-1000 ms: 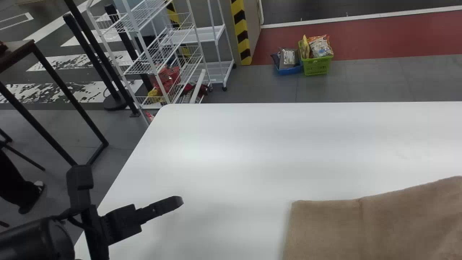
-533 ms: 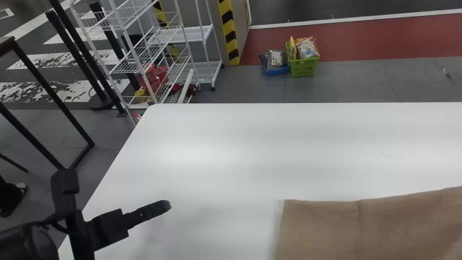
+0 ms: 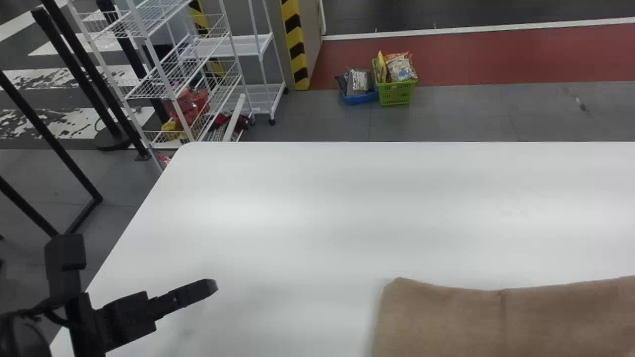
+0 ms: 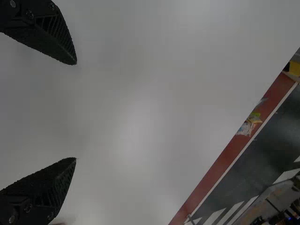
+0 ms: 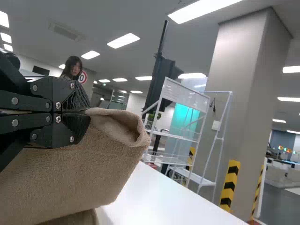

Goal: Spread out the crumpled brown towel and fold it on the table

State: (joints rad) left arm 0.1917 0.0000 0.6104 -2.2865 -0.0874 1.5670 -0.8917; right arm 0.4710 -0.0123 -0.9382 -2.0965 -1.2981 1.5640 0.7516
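In the head view my left gripper (image 3: 211, 287) is held over the left part of the white table, well to the left of the towel. The left wrist view shows that gripper (image 4: 76, 111) open, its two fingers wide apart with bare tabletop beyond. The brown towel (image 3: 496, 317) lies at the lower right of the head view, its far edge slightly wavy. In the right wrist view my right gripper (image 5: 89, 112) is shut on the towel (image 5: 79, 173), which bunches at the fingertips and hangs down onto the table.
The white table (image 3: 317, 208) extends behind and left of the towel. Past its far edge stand a white wire rack (image 3: 168, 74) and a green basket (image 3: 396, 93) on the floor. A striped pillar (image 3: 296, 44) rises behind the rack.
The head view has swung rightward, so table and background sit farther left in it. The towel's far edge has changed shape, its left corner now rounded and its right side lower.
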